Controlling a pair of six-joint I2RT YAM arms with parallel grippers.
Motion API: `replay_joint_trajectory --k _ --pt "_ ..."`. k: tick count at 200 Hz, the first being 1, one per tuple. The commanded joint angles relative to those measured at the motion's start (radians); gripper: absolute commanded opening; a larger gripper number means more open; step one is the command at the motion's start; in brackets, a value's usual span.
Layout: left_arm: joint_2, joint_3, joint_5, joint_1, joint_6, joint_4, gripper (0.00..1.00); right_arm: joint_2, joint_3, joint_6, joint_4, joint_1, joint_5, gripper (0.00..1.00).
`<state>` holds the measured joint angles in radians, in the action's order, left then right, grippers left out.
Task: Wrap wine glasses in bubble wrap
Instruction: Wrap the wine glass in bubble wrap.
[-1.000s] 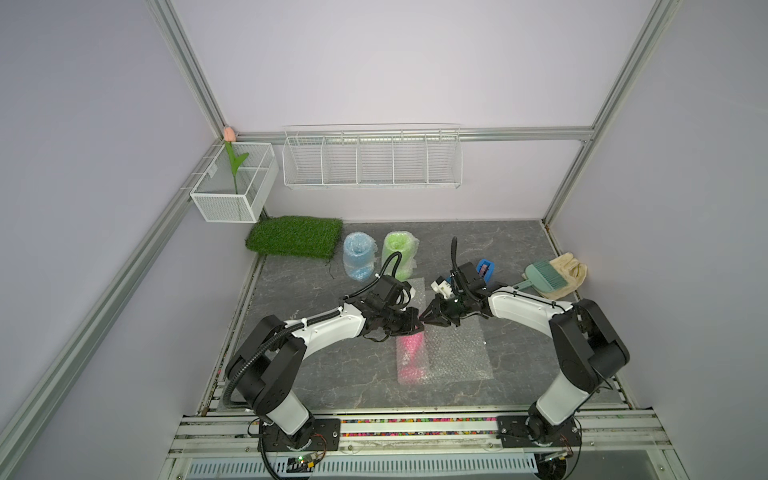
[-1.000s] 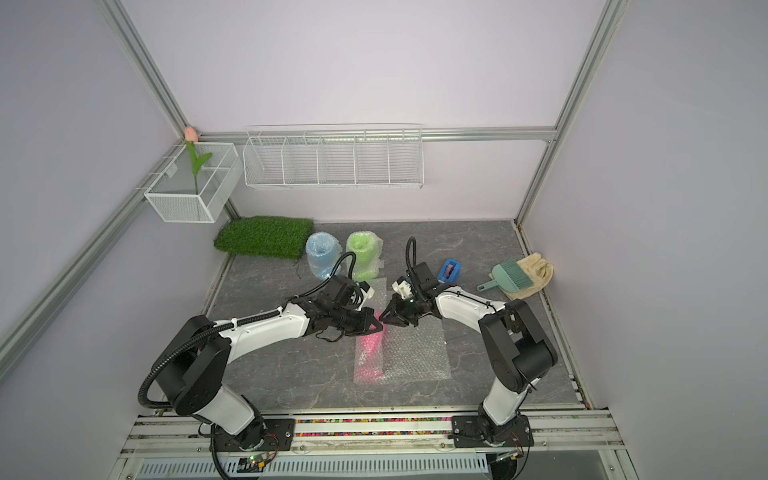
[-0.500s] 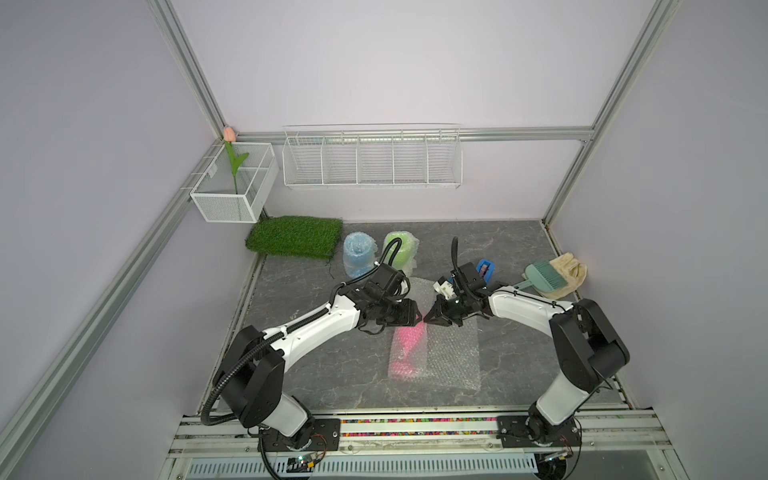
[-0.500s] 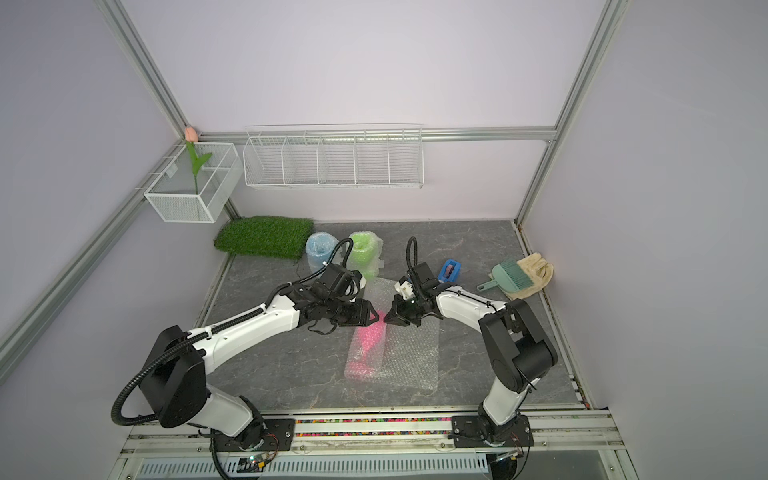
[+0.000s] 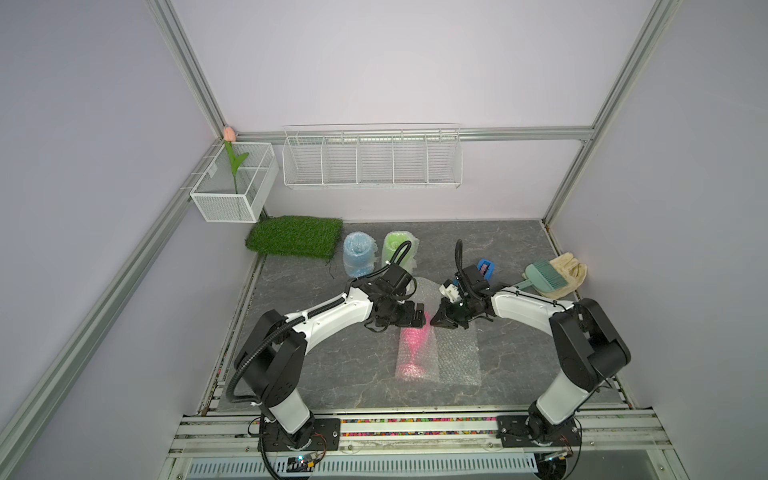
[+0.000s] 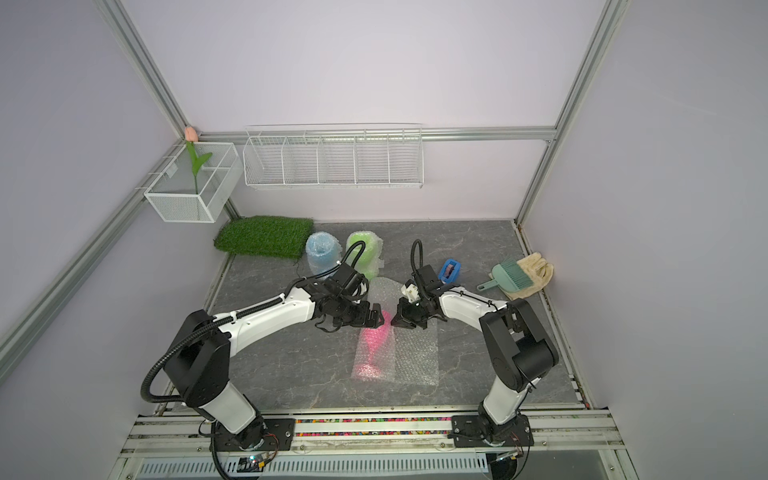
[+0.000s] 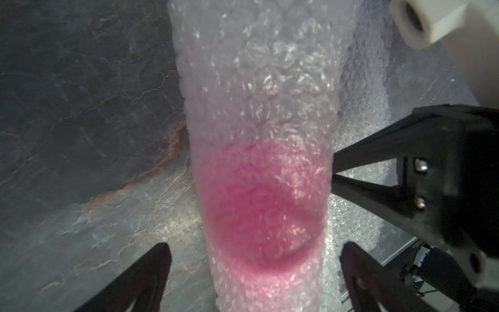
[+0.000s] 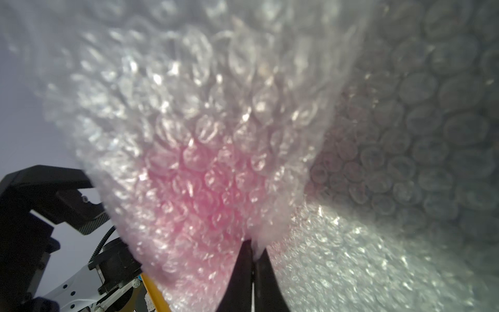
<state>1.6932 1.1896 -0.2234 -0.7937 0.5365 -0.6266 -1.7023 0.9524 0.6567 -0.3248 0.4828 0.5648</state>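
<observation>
Item: pink wine glass (image 5: 412,343), rolled in bubble wrap (image 5: 457,357), is lain between the spread jaws of the left gripper (image 7: 255,250). The sheet's edge is pinched by the right gripper (image 8: 252,244), just beside.

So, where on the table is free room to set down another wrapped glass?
Bare table at the back right, between the tape dispenser and the wall. Also in front, between the bubble wrap and the right arm. Crowded in the middle, where the left gripper and right gripper meet at the pink glass.
</observation>
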Motion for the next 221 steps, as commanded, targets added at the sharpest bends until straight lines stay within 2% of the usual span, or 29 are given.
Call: replay_joint_trajectory --k 1,88,109,142,162,198,221 --pt "0.054 0.051 0.027 -0.015 -0.012 -0.006 1.00 -0.017 -0.026 -0.027 -0.016 -0.014 -0.009 0.07" --pt "0.181 0.112 -0.011 -0.037 -0.004 0.023 0.99 -0.029 -0.066 -0.075 -0.028 -0.064 -0.037 0.07" --pt "0.196 0.119 -0.014 -0.041 -0.002 0.028 0.95 -0.026 -0.067 -0.085 -0.031 -0.074 -0.043 0.07" --pt "0.194 0.108 -0.028 -0.040 -0.004 0.052 0.81 -0.013 -0.066 -0.086 -0.036 -0.079 -0.040 0.07" --pt "0.178 0.097 -0.035 -0.040 -0.012 0.071 0.75 0.012 -0.067 -0.081 -0.052 -0.080 -0.045 0.17" --pt "0.125 0.027 -0.107 -0.016 -0.009 0.170 0.73 0.083 -0.067 -0.072 -0.109 -0.078 -0.076 0.46" --pt "0.072 -0.074 -0.184 0.030 0.023 0.299 0.70 0.134 -0.067 -0.063 -0.151 -0.069 -0.090 0.51"
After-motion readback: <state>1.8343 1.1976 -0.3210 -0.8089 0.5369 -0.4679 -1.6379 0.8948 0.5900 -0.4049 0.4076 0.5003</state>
